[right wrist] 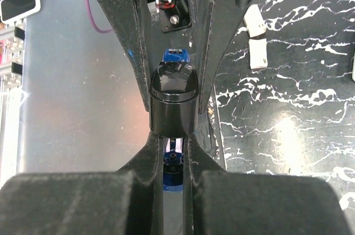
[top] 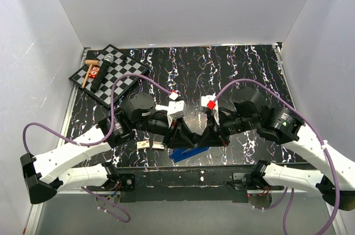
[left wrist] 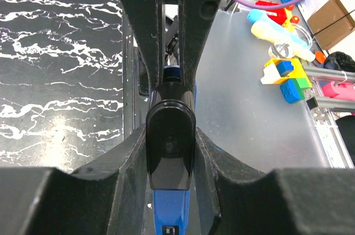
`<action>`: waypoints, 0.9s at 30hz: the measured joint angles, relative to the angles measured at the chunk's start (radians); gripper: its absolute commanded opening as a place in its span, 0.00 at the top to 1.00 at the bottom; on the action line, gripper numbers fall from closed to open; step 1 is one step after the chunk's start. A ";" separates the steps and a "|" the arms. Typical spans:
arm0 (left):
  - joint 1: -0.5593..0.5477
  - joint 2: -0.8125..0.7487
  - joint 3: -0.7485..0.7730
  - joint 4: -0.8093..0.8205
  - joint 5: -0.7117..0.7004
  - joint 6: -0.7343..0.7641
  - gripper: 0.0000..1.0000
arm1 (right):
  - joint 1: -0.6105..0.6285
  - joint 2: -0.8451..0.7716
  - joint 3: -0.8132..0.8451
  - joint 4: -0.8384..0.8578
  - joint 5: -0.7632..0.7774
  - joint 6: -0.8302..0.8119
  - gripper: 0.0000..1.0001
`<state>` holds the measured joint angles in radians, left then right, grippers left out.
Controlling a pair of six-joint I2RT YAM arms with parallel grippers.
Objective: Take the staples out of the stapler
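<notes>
The stapler [top: 186, 153] is held between both grippers over the table's front edge; only its bright blue arm and dark parts show. My left gripper [top: 180, 137] is shut on it. In the left wrist view my gripper [left wrist: 170, 154] clamps the glossy black end [left wrist: 170, 135], with the blue arm [left wrist: 171, 210] below. My right gripper [top: 213, 135] is shut close beside that end. In the right wrist view my gripper [right wrist: 173, 135] is nearly shut just below a black cap [right wrist: 173, 102], with blue parts [right wrist: 175, 55] beyond. The white arm and any staples are hidden.
A checkered board [top: 127, 77] with a few small objects lies at the back left. Small tan-white blocks [top: 143, 144] lie under the left arm, and two show in the right wrist view [right wrist: 256, 41]. Purple cables [top: 150, 82] loop above both arms. The enclosure walls [top: 33, 52] stand close.
</notes>
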<state>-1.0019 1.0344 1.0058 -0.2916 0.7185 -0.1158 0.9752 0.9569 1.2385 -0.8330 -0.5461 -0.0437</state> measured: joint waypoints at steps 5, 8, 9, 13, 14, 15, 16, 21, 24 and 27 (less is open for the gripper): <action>-0.009 -0.040 -0.019 0.042 -0.031 -0.032 1.00 | 0.008 -0.082 -0.085 0.123 0.001 0.045 0.99; -0.006 -0.080 -0.033 0.050 -0.047 -0.047 1.00 | 0.006 -0.145 -0.146 0.126 0.005 0.070 0.99; -0.005 -0.097 -0.036 0.051 -0.053 -0.052 1.00 | 0.007 -0.162 -0.164 0.126 0.004 0.076 0.99; -0.006 -0.144 -0.037 0.061 -0.076 -0.069 1.00 | 0.009 -0.213 -0.208 0.156 -0.003 0.103 0.99; -0.006 -0.148 -0.037 0.063 -0.079 -0.072 1.00 | 0.009 -0.222 -0.220 0.169 -0.005 0.113 0.99; -0.006 -0.149 -0.037 0.064 -0.082 -0.076 1.00 | 0.009 -0.227 -0.229 0.177 -0.007 0.120 0.99; -0.006 -0.148 -0.038 0.066 -0.082 -0.079 1.00 | 0.009 -0.229 -0.235 0.184 -0.007 0.124 0.99; -0.006 -0.126 -0.039 0.076 -0.079 -0.090 1.00 | 0.009 -0.223 -0.231 0.185 -0.003 0.142 0.98; -0.005 -0.111 -0.039 0.083 -0.075 -0.091 1.00 | 0.009 -0.204 -0.208 0.171 0.005 0.142 0.91; -0.005 -0.107 -0.040 0.087 -0.075 -0.091 1.00 | 0.009 -0.189 -0.184 0.151 0.018 0.141 0.80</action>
<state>-1.0073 0.9272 0.9661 -0.2047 0.6434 -0.2070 0.9840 0.7681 1.0546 -0.6815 -0.5285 0.0975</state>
